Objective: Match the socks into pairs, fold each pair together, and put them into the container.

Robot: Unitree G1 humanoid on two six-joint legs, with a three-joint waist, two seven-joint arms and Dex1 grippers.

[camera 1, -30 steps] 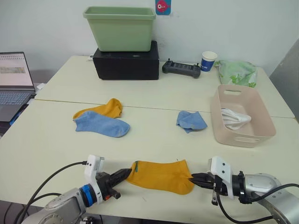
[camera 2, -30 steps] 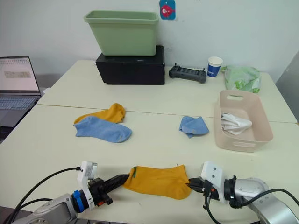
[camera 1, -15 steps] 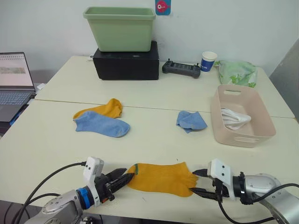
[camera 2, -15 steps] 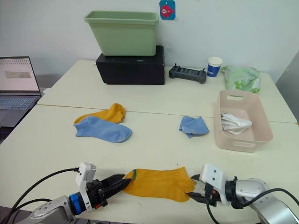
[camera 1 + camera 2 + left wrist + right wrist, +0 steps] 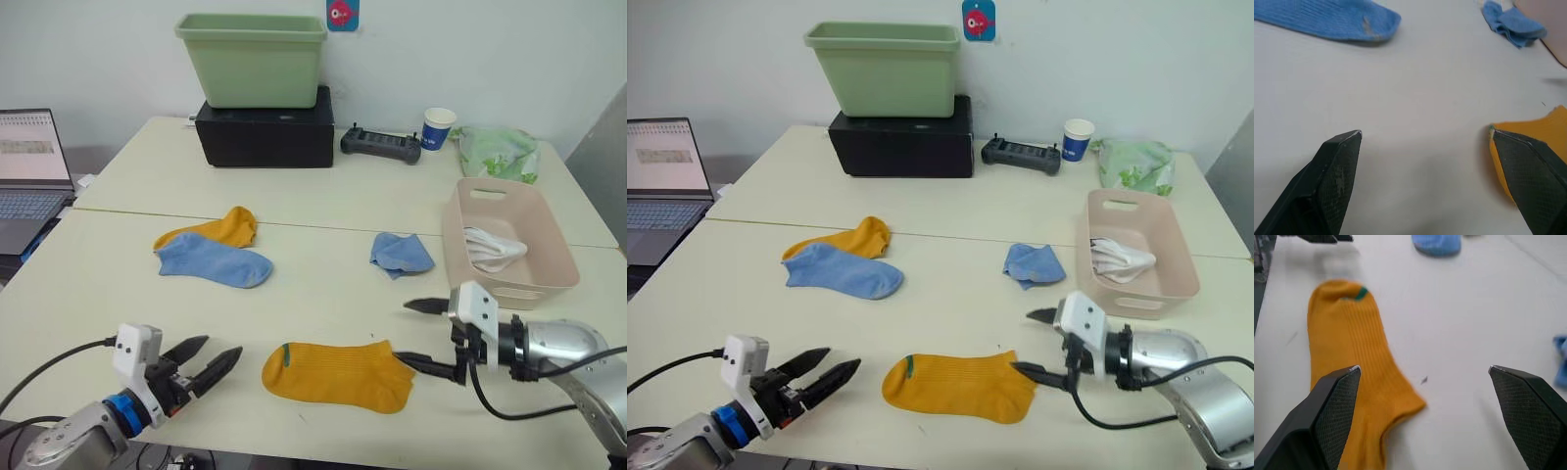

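A: What takes up most of the frame?

B: The table (image 5: pixel 323 211), and on it, largest first, the pale pink container (image 5: pixel 509 244) at the right edge of the left eye view, with a white sock bundle (image 5: pixel 493 249) lying inside it.

A: And the loose socks?

B: A mustard-yellow sock (image 5: pixel 336 374) lies flat at the lower centre of the frame, its green-marked toe pointing left. Up and to the left, a light blue sock (image 5: pixel 213 260) lies spread out, overlapping the edge of a second mustard-yellow sock (image 5: pixel 217 229) just behind it. A folded light blue sock (image 5: pixel 401 255) sits right of centre, near the container but apart from it.

A: Where are the pincers relative to the flat yellow sock?

B: The left gripper (image 5: pixel 213 358) is at the lower left, its two black fingers spread apart and holding nothing. It is just left of the sock's toe, with bare table between them; in the left wrist view the toe end shows beside one finger (image 5: pixel 1528 166).

A: The right one?

B: The right gripper (image 5: pixel 419 333) is at the lower right, fingers wide apart and empty. Its lower finger reaches just up to the sock's cuff end; whether it touches, I cannot tell. The upper finger is well above the sock. In the right wrist view the sock lies past one finger (image 5: pixel 1334 404).
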